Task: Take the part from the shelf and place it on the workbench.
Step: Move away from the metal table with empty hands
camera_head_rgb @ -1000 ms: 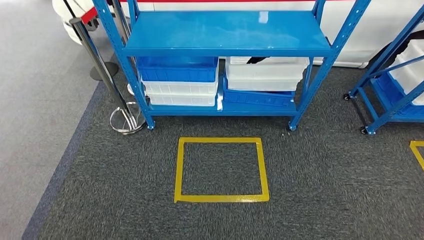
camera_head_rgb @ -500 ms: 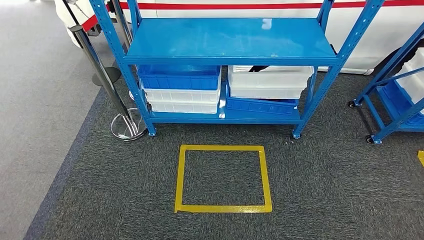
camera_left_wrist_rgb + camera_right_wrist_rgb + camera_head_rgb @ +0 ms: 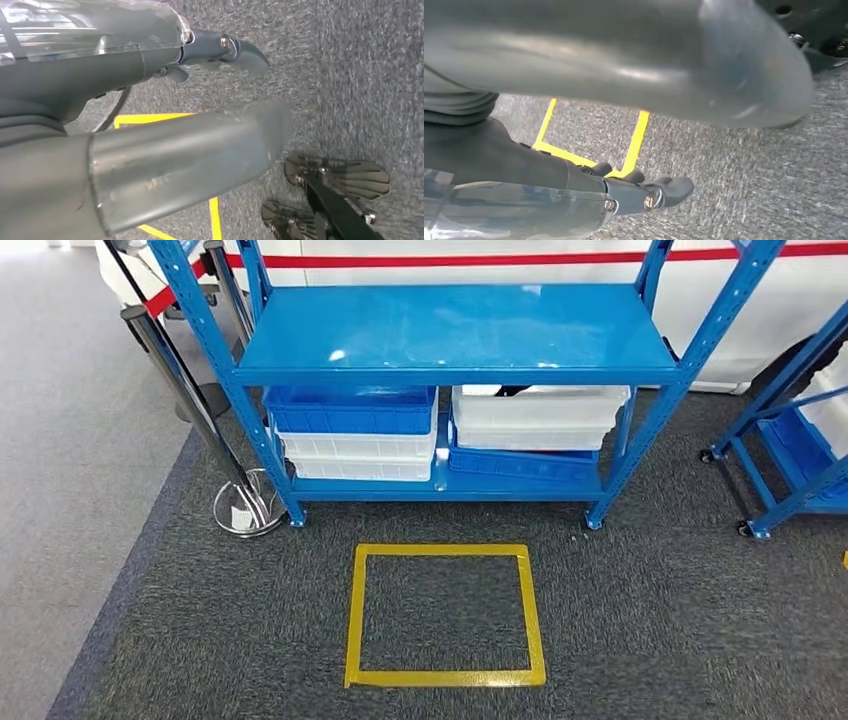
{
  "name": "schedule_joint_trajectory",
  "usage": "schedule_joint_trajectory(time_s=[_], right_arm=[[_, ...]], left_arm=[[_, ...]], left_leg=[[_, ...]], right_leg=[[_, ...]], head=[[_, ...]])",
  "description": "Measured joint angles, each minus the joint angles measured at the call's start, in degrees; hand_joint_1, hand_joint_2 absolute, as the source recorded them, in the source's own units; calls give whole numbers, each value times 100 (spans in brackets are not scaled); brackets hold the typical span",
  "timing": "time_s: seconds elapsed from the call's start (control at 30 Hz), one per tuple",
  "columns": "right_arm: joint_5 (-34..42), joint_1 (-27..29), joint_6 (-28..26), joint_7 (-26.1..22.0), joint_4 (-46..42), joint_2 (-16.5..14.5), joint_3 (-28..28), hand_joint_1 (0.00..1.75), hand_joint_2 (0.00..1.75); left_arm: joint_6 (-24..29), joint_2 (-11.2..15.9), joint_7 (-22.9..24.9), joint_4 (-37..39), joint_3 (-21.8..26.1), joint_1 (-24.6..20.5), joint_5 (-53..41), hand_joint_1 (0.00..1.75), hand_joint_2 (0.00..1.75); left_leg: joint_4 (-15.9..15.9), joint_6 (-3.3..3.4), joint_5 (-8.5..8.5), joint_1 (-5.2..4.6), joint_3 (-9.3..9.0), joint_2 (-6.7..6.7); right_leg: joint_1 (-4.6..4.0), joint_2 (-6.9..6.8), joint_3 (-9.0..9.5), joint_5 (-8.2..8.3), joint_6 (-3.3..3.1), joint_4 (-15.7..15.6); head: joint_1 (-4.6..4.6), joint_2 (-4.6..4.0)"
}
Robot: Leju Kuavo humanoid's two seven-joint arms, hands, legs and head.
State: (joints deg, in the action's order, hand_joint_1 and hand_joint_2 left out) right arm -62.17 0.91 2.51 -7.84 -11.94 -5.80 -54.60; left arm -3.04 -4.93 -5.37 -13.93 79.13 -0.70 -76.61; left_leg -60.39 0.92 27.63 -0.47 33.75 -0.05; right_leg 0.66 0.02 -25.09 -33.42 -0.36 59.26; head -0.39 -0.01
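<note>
Dark grey carpet covers the floor ahead of you, with a paler strip running along the left. A square of yellow tape is marked on the carpet at the near centre. Just beyond it stands the blue shelf, with a bare upper deck and a lower deck carrying stacked bins. On the left of the lower deck, a blue bin sits on white bins. On the right, a white bin rests on a tilted blue bin. A dark object shows at the far rim of the right white bin; you cannot tell whether it is the part, so its long axis and heading cannot be read. A chrome barrier post stands left of the shelf, and a second blue rack stands at the right.

Treat the current step as the approach: nothing has been picked. Both arms hang over the carpet. The left hand holds nothing, fingers loosely extended. The right hand is likewise empty, fingers slack and apart.

For the next move, stand at the tape square, locate the part in the bins, then raise one arm to reach under the upper deck.
</note>
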Motion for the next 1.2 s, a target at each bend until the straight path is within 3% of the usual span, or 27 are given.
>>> schedule_joint_trajectory(time_s=[0.07, 0.1, 0.2, 0.23, 0.27, 0.3, 0.33, 0.37, 0.43, 0.47, 0.53, 0.57, 0.63, 0.7, 0.77, 0.8, 0.83, 0.9, 0.93, 0.97, 1.07, 1.13, 1.2], right_arm=[[-2, -20, 0, -1, -1, 2, 0, 0, 0], [-3, -34, 0, -1, -1, 3, 0, 0, 0], [-4, -56, 0, -2, -1, 3, 0, 0, 0], [-5, -45, 0, -1, -1, 3, 0, 0, 0], [-6, -30, 0, -1, -1, 5, 0, 0, 0], [-8, -10, 0, 1, -1, 7, 0, 0, 0], [-10, 7, 0, 2, -1, 8, 0, 0, 0], [-13, 23, 1, 2, -1, 9, 0, 0, 0], [-21, 29, 4, 3, 0, 9, 0, 0, 0], [-23, 24, 7, 3, 0, 8, 0, 0, 0], [-28, 6, 10, 3, 0, 2, 0, 0, 0], [-31, 7, 11, 3, 1, -1, 0, 0, 0], [-39, 8, 13, 2, 1, -8, 0, 0, 0], [-43, 10, 11, 3, 0, -7, 0, 0, 0], [-43, 21, 9, 3, -1, -4, -1, 0, 0], [-43, 28, 9, 3, -1, -3, -1, 0, 0], [-43, 33, 10, 3, -1, -3, -2, 0, 0], [-44, 51, 13, 3, 3, -6, -1, 0, 0], [-44, 48, 14, 2, 7, -9, -1, 0, 0], [-45, 43, 15, 2, 10, -11, -1, 0, 0], [-48, -22, 15, 2, 13, -17, -2, 0, 0], [-54, -65, 17, -1, 13, -19, -2, 0, 0], [-58, -71, 22, -2, 14, -20, -2, 0, 0]], left_arm=[[1, 3, 1, -1, 1, -11, 1, 0, 0], [1, 2, 1, -1, 1, -20, 1, 0, 0], [0, 0, 1, -1, 1, -33, 1, 0, 0], [-1, -1, 1, -1, 1, -27, 1, 0, 0], [-1, -3, 1, -1, 1, -17, 1, 0, 0], [-1, -4, 1, -1, 1, -8, 1, 0, 0], [-2, -7, 1, 0, 1, -1, 0, 0, 0], [-3, -9, 1, 0, 1, 4, -1, 0, 0], [-5, -12, 3, -1, 2, -3, -2, 0, 0], [-5, -13, 4, -1, 2, -13, -2, 0, 0], [-7, -13, 7, 0, 2, -44, -2, 0, 0], [-8, -14, 7, 0, 1, -53, -3, 0, 0], [-8, -13, 8, -1, 1, -63, -5, 0, 0], [-8, -13, 8, -1, 2, -56, -5, 0, 0], [-9, -13, 8, -1, 2, -34, -5, 0, 0], [-9, -14, 8, -1, 2, -20, -5, 0, 0], [-9, -14, 8, -1, 2, -5, -5, 0, 0], [-8, -13, 8, -1, 3, 33, -4, 0, 0], [-9, -13, 9, -1, 4, 46, -5, 0, 0], [-9, -12, 10, -1, 5, 51, -6, 0, 0], [-9, -7, 11, -1, 5, 5, -8, 0, 0], [-10, -5, 11, -1, 5, -23, -7, 0, 0], [-11, -5, 15, -1, 5, -25, -7, 0, 0]], left_leg=[[101, 90, -6, 24, -173, -18], [148, 122, 8, 36, -264, -24], [204, 159, 111, 49, -422, -27], [205, 157, 164, 50, -470, -33], [206, 151, 222, 52, -526, -42], [206, 141, 281, 54, -602, -52], [206, 128, 345, 57, -682, -60], [204, 108, 408, 55, -765, -65], [218, 40, 543, 41, -902, -73], [211, 0, 576, 33, -972, -73], [119, -73, 551, 26, -1040, -67], [-42, -98, 504, 30, -1011, -60], [-579, -148, 532, 49, -706, -43], [-1167, -195, 802, 68, -230, -34], [-1359, -219, 1092, 84, 144, -33], [-1239, -217, 1088, 90, 237, -32], [-990, -202, 924, 94, 276, -30], [-449, -140, 249, 75, 275, -16], [-289, -103, 5, 52, 246, -6], [-216, -63, -125, 28, 214, 0], [-70, 66, -30, 18, 1, -22], [74, 132, 19, 44, -203, -29], [159, 160, 91, 52, -368, -22]], right_leg=[[6, -4, 5, 45, 63, 236], [8, -4, -111, 29, 87, 468], [16, 0, -839, -308, 147, 1362], [18, 0, -1055, -423, 154, 1514], [19, 0, -1197, -450, 153, 1521], [17, -1, -1260, -357, 141, 1373], [15, -2, -1249, -137, 123, 1091], [9, -5, -1202, 189, 100, 758], [-18, -6, -1093, 547, 46, 322], [-26, -1, -1050, 608, 16, 236], [-21, 14, -926, 562, -50, 175], [-10, 14, -846, 551, -89, 133], [1, 7, -680, 473, -154, 80], [0, 8, -552, 366, -181, 53], [0, 19, -407, 239, -175, 38], [0, 24, -318, 166, -168, 35], [-1, 26, -222, 88, -158, 32], [-3, 31, -47, -65, -121, 30], [-1, 38, 24, -136, -86, 23], [3, 44, 99, -186, -46, 18], [13, 34, 125, -76, 80, 256], [15, 22, -225, 33, 136, 807], [21, 18, -739, -173, 177, 1375]], head=[[14, -1], [31, -1], [55, 0], [54, -1], [52, -1], [58, -1], [61, 0], [67, 0], [72, 1], [73, 1], [57, 0], [50, 0], [30, 1], [17, 0], [15, -1], [13, 0], [13, -1], [15, 0], [16, 0], [21, 1], [26, 0], [48, -1], [64, -1]])
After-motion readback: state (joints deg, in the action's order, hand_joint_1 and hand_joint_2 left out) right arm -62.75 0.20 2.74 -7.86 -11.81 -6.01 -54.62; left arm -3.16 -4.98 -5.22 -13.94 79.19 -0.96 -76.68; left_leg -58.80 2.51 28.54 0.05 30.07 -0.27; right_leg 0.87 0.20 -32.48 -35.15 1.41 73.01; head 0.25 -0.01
